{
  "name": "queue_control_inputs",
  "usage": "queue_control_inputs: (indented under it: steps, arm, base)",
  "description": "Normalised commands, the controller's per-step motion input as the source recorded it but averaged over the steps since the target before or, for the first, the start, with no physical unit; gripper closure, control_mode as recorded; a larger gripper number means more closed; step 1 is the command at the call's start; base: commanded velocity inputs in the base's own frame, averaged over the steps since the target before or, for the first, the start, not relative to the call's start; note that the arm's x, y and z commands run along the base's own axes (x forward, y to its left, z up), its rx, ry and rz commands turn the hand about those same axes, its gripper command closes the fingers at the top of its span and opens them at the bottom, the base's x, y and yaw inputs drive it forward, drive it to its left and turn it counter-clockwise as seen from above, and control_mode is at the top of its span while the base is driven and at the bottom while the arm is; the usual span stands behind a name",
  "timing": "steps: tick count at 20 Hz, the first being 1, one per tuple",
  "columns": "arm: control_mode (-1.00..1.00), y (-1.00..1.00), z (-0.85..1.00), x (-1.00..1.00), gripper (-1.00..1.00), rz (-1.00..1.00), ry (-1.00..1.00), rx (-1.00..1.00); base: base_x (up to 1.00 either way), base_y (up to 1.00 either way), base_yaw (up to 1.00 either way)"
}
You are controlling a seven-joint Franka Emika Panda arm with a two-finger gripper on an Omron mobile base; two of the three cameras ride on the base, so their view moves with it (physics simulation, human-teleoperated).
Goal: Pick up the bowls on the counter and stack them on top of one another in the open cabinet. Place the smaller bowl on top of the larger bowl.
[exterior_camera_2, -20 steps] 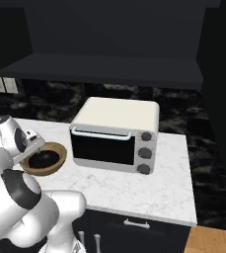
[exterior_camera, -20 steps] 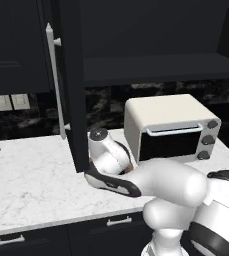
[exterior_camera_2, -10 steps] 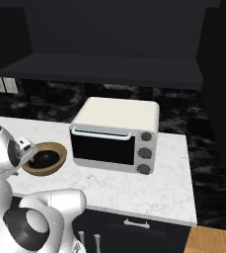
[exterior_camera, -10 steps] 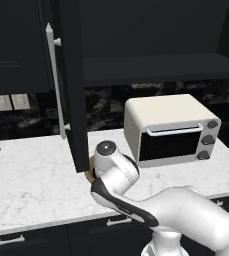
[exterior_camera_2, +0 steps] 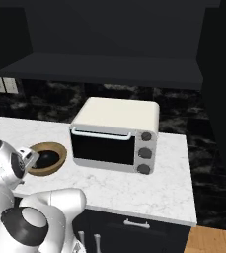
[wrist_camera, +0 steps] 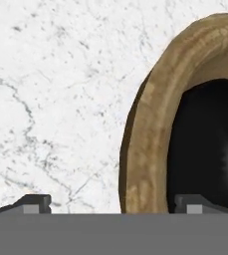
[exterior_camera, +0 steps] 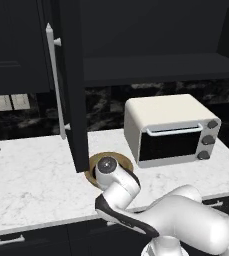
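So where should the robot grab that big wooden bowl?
Probably on the thick rim of the wooden bowl, coming down from above, one finger outside and one inside. The bowl is wide and shallow, so the open gripper looks unlikely to span it. The black bowl sits inside.

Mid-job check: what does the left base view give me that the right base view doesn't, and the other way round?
Left base view: the open cabinet's door with its silver bar handle, and much of the wooden bowl's rim around the arm. Right base view: a look down into the wooden bowl, where the black bowl sits inside it, plus a strip of wooden floor. Shared: the toaster oven, the marble counter and the cabinet shelf.
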Motion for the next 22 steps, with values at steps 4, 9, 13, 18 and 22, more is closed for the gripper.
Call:
queue_control_inputs:
  steps: [4, 9, 13, 18, 22]
  arm:
    - [-1.0, 0.0, -0.03, 0.06, -1.0, 0.09, -0.04, -0.08]
    - [-1.0, 0.0, 0.03, 0.28, -1.0, 0.03, -0.03, -0.03]
    - [-1.0, 0.0, 0.0, 0.31, -1.0, 0.03, -0.01, -0.03]
    - [-1.0, 0.0, -0.05, 0.28, 1.0, 0.03, 0.0, -0.05]
    - [-1.0, -0.01, 0.0, 0.0, 1.0, 0.01, -0.01, -0.03]
  base:
    - [0.0, 0.0, 0.0]
    - [0.0, 0.0, 0.0]
    - [0.0, 0.0, 0.0]
    - [0.0, 0.0, 0.0]
    - [0.0, 0.0, 0.0]
